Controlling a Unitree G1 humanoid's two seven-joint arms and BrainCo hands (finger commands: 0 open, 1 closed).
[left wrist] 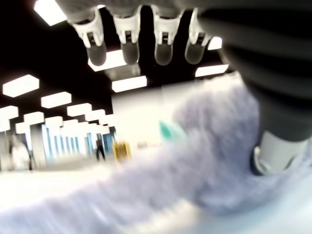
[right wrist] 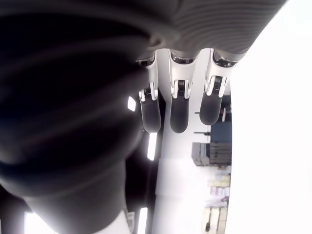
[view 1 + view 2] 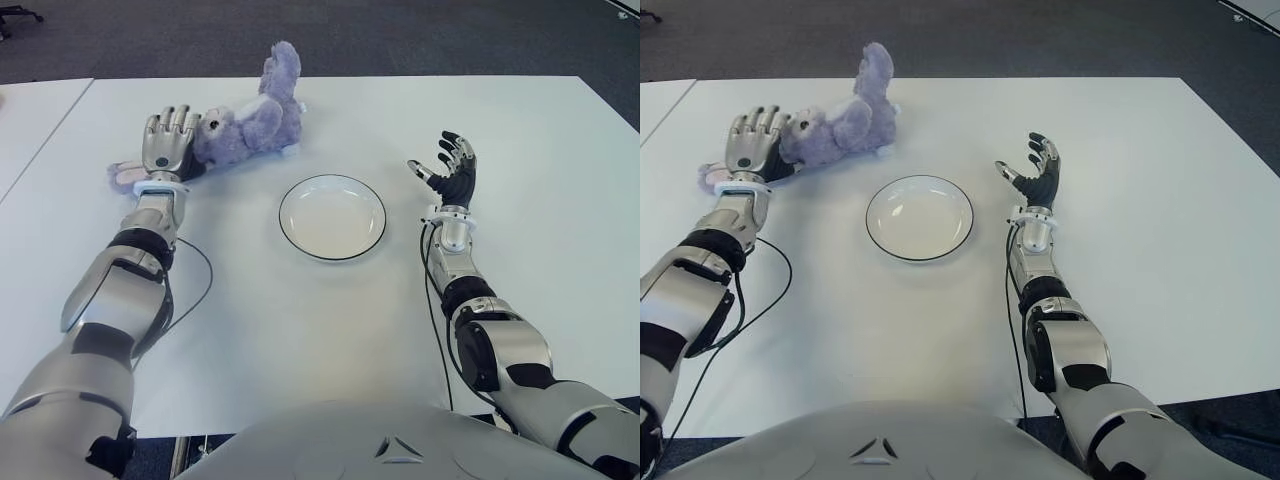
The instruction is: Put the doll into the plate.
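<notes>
Only the left wrist view shows purple fur below the left hand's palm, by the thumb, fingers (image 1: 127,41) extended, not closed. The purple plush doll (image 3: 250,122) lies on the white table (image 3: 520,150), touching the left hand (image 3: 168,140), beyond the empty plate (image 3: 332,217). The right hand (image 3: 452,170) hovers open right of the plate.

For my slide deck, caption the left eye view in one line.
Left robot hand at the purple doll, white plate empty, right robot hand open beside it.
</notes>
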